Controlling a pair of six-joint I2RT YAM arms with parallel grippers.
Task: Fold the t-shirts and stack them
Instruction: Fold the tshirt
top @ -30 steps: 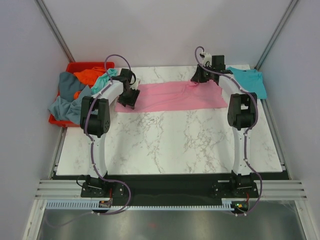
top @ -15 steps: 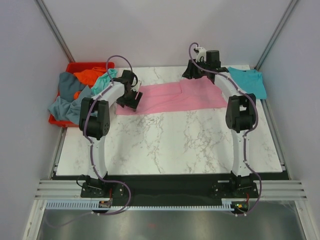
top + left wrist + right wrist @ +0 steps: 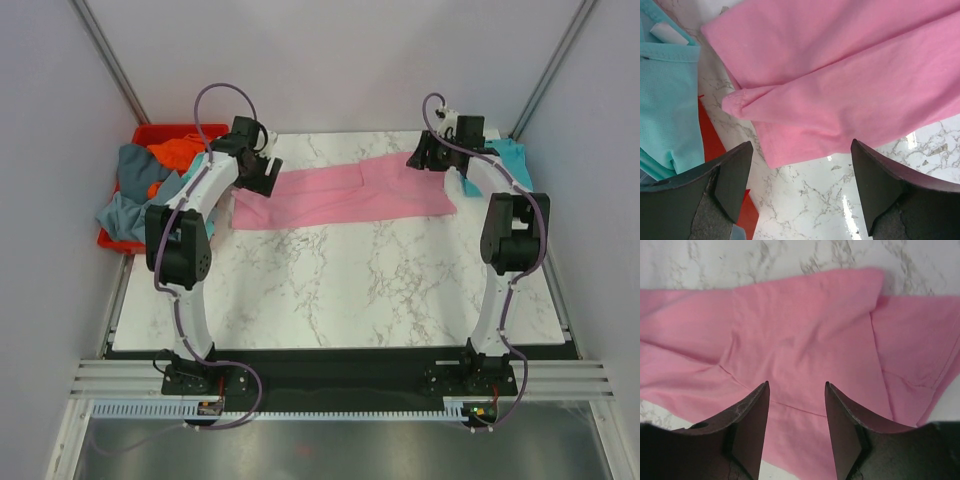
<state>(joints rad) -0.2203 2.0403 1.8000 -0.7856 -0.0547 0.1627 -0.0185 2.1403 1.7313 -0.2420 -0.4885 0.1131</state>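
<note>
The pink t-shirt (image 3: 340, 195) lies as a long folded strip across the far part of the marble table, and it also fills the left wrist view (image 3: 840, 85) and the right wrist view (image 3: 800, 330). My left gripper (image 3: 262, 178) hovers open over its left end, with only the shirt's edge and bare marble between the jaws (image 3: 801, 155). My right gripper (image 3: 422, 160) hovers open above the shirt's right part, holding nothing (image 3: 796, 390). A teal t-shirt (image 3: 517, 158) lies at the far right corner, partly hidden by the right arm.
A red bin (image 3: 150, 133) stands off the table's far left corner. It holds an orange shirt (image 3: 178, 152) and a grey-blue shirt (image 3: 130, 175). A mint shirt (image 3: 665, 100) hangs over its rim (image 3: 712, 142). Grey walls close in both sides.
Both grippers opened and let go of the pink shirt. The left gripper rose. The right gripper swung right, and the shirt lies flat.
</note>
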